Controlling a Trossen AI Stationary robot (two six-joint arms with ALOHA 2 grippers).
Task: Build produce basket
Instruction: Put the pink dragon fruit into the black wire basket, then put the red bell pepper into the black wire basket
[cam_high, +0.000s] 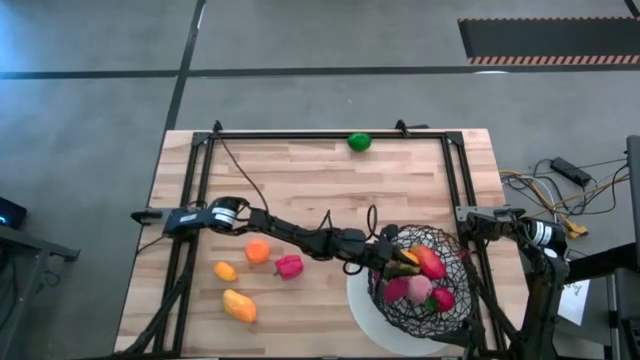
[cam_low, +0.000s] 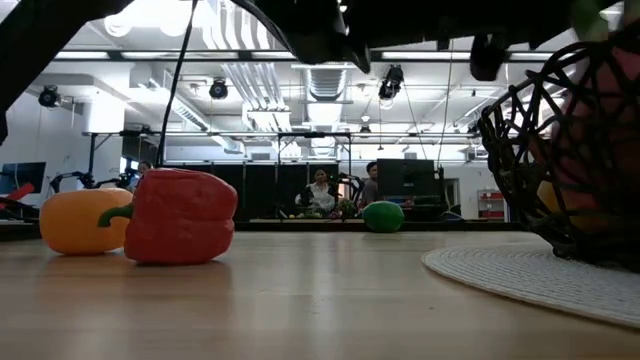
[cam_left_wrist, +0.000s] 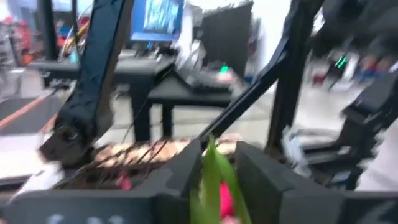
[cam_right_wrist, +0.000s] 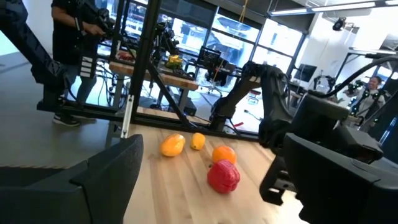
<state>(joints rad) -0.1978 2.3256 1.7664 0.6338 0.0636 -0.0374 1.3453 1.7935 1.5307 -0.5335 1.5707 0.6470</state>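
The black wire basket (cam_high: 440, 300) stands on a white round mat (cam_high: 365, 310) at the table's near right; red, pink and magenta produce (cam_high: 425, 285) lie inside it. My left gripper (cam_high: 400, 258) reaches over the basket's left rim, shut on a pink piece with a green leaf (cam_left_wrist: 211, 171). On the table lie an orange piece (cam_high: 258, 251), a red pepper (cam_high: 288, 266) (cam_low: 180, 215), a small orange piece (cam_high: 226, 270) and a yellow-orange piece (cam_high: 240, 306). A green piece (cam_high: 359, 142) sits at the far edge. My right gripper (cam_high: 480, 218) waits open at the near edge. My left gripper pinches the pink piece between its two fingers (cam_left_wrist: 180, 171). The green leaf (cam_left_wrist: 210, 163) stands up in the gap and the pink body (cam_left_wrist: 226, 200) shows just behind it. It is held over the basket's left side; whether it touches the produce below, I cannot tell.
Black frame rails (cam_high: 195, 200) run along the table's left, far and right sides. Cables (cam_high: 545, 185) lie off the right edge. Bare wood lies between the green piece and the basket. People stand in the room beyond the table.
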